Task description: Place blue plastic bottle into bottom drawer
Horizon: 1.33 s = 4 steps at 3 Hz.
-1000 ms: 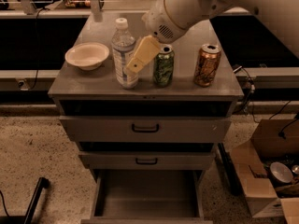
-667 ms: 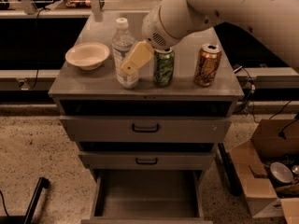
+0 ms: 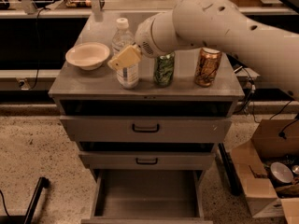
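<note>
The blue plastic bottle point(image 3: 123, 36) is clear, with a white cap and a pale label. It stands upright on the grey cabinet top point(image 3: 74, 80), left of centre. My gripper point(image 3: 124, 58) is at the bottle's middle and covers part of its front. The white arm reaches in from the upper right. The bottom drawer point(image 3: 147, 195) is pulled out under the two handled drawers and shows a bare grey floor.
A pale bowl point(image 3: 87, 55) sits left of the bottle. A green can point(image 3: 164, 70) stands just right of it, partly behind the arm, and an orange-brown can point(image 3: 207, 67) stands further right. A cardboard box point(image 3: 261, 171) is on the floor at the right.
My gripper has moved left from beside the green can to in front of the bottle's middle. The bottle, cans and bowl have not moved.
</note>
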{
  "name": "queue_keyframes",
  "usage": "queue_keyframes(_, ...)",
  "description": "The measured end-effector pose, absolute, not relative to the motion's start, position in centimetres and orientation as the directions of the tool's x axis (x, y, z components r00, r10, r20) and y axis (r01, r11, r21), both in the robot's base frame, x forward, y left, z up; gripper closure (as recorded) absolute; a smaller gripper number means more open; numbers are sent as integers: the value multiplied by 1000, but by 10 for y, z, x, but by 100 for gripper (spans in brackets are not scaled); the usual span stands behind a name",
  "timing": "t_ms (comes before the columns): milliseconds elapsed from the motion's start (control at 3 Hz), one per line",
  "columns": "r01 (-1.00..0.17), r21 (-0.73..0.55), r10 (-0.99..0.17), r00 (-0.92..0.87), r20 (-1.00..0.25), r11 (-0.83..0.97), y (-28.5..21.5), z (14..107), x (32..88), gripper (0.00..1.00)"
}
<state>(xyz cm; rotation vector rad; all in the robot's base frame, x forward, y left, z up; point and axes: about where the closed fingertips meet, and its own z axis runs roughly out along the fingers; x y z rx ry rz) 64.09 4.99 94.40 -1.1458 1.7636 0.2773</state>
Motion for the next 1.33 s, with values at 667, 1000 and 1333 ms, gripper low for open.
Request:
queue_keyframes(667, -779, -236, -430, -46, -902, 580, 62, 946, 663, 64)
queue_keyframes(1000, -825, -192, -352, -10, -936, 532, 70, 950, 674, 88)
queue_keyframes(1333, -890, -196, -281, 81, -956, 412, 69, 980, 664, 100)
